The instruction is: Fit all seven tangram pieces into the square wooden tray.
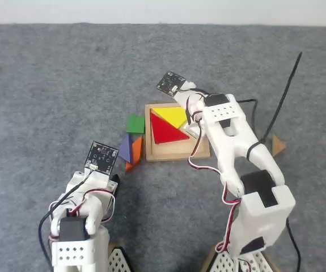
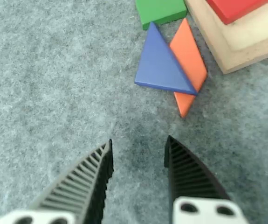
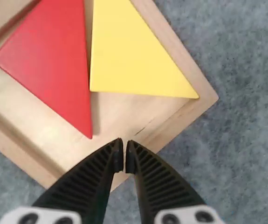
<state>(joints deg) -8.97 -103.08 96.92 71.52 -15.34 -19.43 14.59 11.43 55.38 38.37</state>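
The square wooden tray [image 1: 177,152] holds a red triangle [image 1: 167,130] and a yellow triangle [image 1: 173,115] side by side. Over the tray's bare wood near one corner [image 3: 189,116], my right gripper [image 3: 123,153] is shut with nothing in it, close to the red triangle [image 3: 54,60] and the yellow triangle [image 3: 129,51]. Left of the tray on the carpet lie a green square [image 1: 135,123], a blue triangle [image 1: 126,149] and an orange parallelogram [image 1: 134,154]. My left gripper [image 2: 138,151] is open above bare carpet, short of the blue triangle [image 2: 159,65], which partly overlaps the orange parallelogram [image 2: 189,65].
A small brown triangle [image 1: 278,145] lies on the carpet to the right of the right arm. A black cable [image 1: 282,102] runs across the carpet behind that arm. Grey carpet stretches wide to the left and the back.
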